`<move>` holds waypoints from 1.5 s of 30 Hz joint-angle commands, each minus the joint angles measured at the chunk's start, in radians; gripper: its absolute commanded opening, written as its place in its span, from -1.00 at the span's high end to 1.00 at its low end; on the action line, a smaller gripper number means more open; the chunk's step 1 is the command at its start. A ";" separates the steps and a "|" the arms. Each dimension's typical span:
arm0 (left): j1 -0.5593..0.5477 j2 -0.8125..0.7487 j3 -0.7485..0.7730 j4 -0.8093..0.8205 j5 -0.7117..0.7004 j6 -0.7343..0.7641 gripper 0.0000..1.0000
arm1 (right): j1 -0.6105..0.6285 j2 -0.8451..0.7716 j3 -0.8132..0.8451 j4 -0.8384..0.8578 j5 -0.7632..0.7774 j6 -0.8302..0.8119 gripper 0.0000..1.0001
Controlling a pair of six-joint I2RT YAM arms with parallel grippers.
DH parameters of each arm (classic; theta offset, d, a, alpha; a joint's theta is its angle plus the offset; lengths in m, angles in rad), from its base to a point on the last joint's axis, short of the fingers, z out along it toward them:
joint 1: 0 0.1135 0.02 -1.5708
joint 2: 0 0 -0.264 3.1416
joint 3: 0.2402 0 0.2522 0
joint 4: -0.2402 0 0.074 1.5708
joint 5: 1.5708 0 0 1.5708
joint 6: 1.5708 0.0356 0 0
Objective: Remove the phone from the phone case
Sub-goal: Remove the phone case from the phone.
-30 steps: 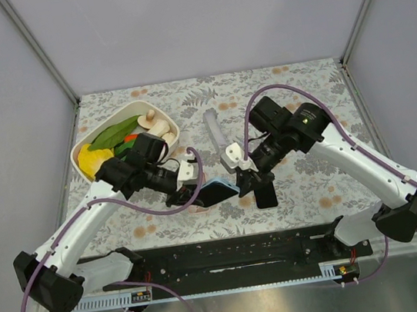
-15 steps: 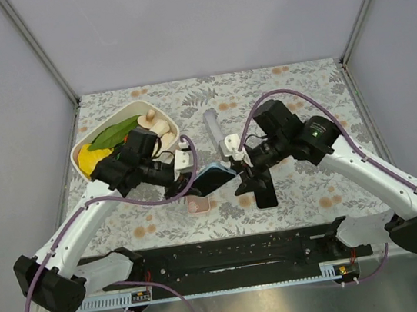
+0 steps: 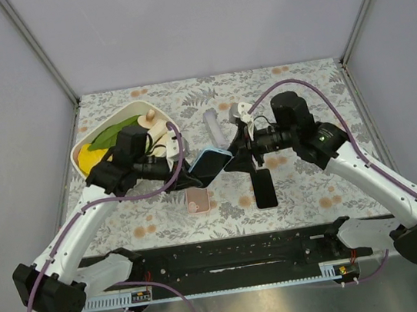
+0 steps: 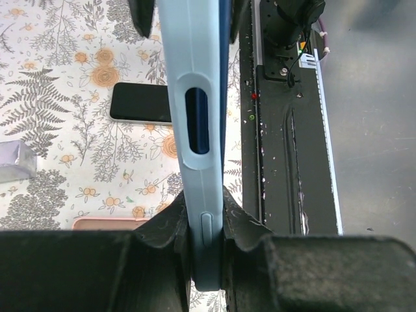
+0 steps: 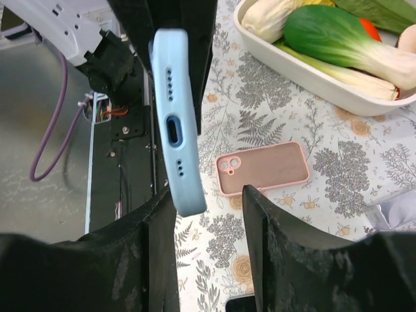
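Note:
My left gripper (image 3: 195, 176) is shut on a light blue phone case (image 3: 210, 163) and holds it above the table, edge-on in the left wrist view (image 4: 195, 97). A dark strip runs along one face of the case; I cannot tell whether a phone sits in it. My right gripper (image 3: 235, 159) is open at the case's other end. In the right wrist view the case's end (image 5: 177, 123) hangs beside the left finger (image 5: 156, 221), inside the gap. A black phone (image 3: 264, 188) lies flat on the table below the right gripper.
An empty pink case (image 3: 198, 200) lies on the table, also in the right wrist view (image 5: 263, 168). A white bowl (image 3: 83, 149) of vegetables stands at the back left. A silvery strip (image 3: 213, 127) lies behind the grippers. A black rail (image 3: 230, 255) runs along the near edge.
Both grippers rose and moved toward the back. The left carried the blue case up. The right stayed at the case's end.

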 commanded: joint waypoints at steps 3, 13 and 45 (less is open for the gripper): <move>0.004 -0.034 -0.004 0.114 0.079 -0.052 1.00 | -0.031 0.003 0.024 0.137 -0.039 0.112 -0.06; 0.010 -0.037 -0.016 0.128 0.093 -0.070 1.00 | -0.033 -0.005 -0.027 0.154 -0.182 0.029 0.90; -0.114 0.092 0.089 -0.180 -0.006 0.341 1.00 | 0.134 0.057 0.222 -0.660 -0.329 -0.822 1.00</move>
